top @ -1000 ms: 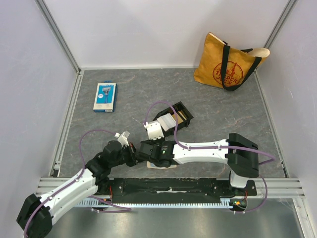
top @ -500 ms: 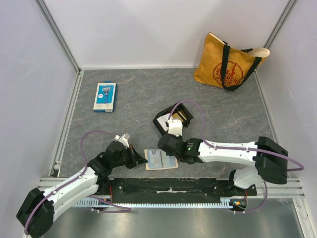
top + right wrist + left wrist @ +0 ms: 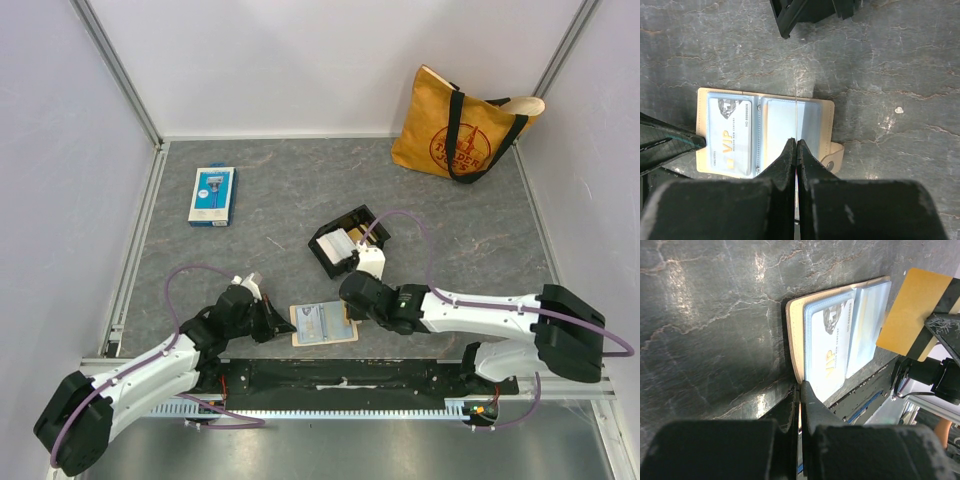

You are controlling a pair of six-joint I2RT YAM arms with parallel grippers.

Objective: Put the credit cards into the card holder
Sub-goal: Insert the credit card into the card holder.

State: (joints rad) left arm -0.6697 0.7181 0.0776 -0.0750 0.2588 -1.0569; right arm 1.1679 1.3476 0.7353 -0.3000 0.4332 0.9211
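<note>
The tan card holder (image 3: 345,331) lies open on the table near the front edge. Its left pocket holds a grey-blue VIP card (image 3: 732,132), also seen in the left wrist view (image 3: 827,340). My left gripper (image 3: 283,324) is shut on the holder's left edge (image 3: 794,335). My right gripper (image 3: 350,305) is shut on a gold card (image 3: 912,315) with a black stripe. It holds the card upright just above the holder's right pocket (image 3: 780,125). In the right wrist view the card (image 3: 797,115) shows only edge-on. More credit cards (image 3: 340,243) stand in the black tray (image 3: 322,252).
A blue-and-white retail package (image 3: 212,195) lies at the left. A yellow tote bag (image 3: 465,125) leans in the back right corner. Walls enclose the table on three sides. The metal front rail (image 3: 340,378) runs just in front of the holder.
My right arm has swung to the right off the card holder, uncovering it, and now holds the gold card over its right half. My left gripper has come down a little, still on the holder's edge.
</note>
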